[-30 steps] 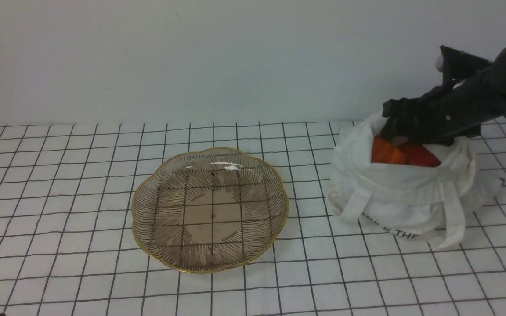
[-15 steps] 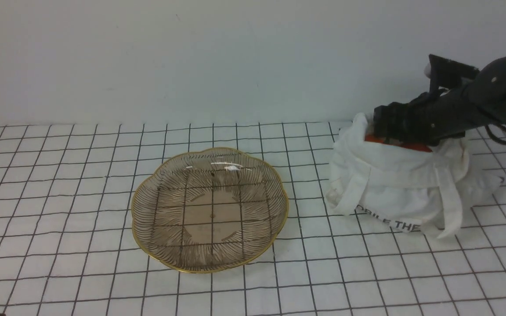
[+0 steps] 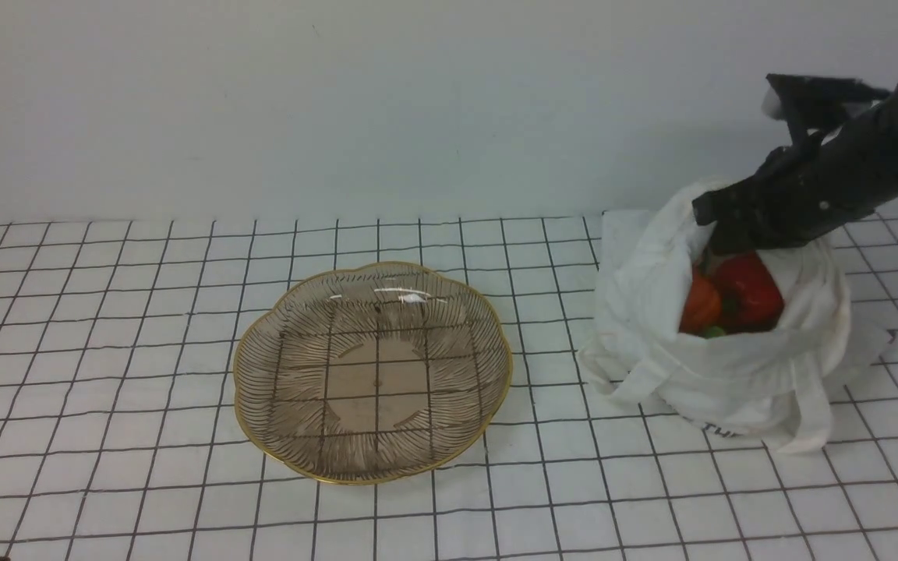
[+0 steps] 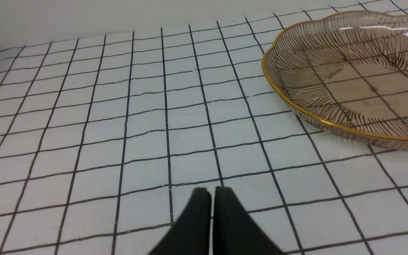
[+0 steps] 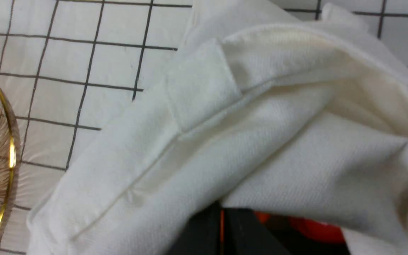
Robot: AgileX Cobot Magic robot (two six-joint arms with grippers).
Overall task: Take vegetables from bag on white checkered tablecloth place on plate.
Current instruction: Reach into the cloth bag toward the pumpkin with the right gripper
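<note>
- Front view: my right gripper (image 3: pixel 718 222) is closed at the bag (image 3: pixel 737 362); I can't tell whether it pinches cloth.
- Pumpkin (image 3: pixel 700 304) and pepper (image 3: pixel 749 292) sit inside.
- Lifting with cloth caught could tip them out.
- Left gripper (image 4: pixel 213 198) looks closed, holding nothing.

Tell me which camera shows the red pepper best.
The front view: it shows the red pepper broadly in the open bag. The right wrist view catches only a red patch under cloth; the left wrist view shows none of it.
</note>
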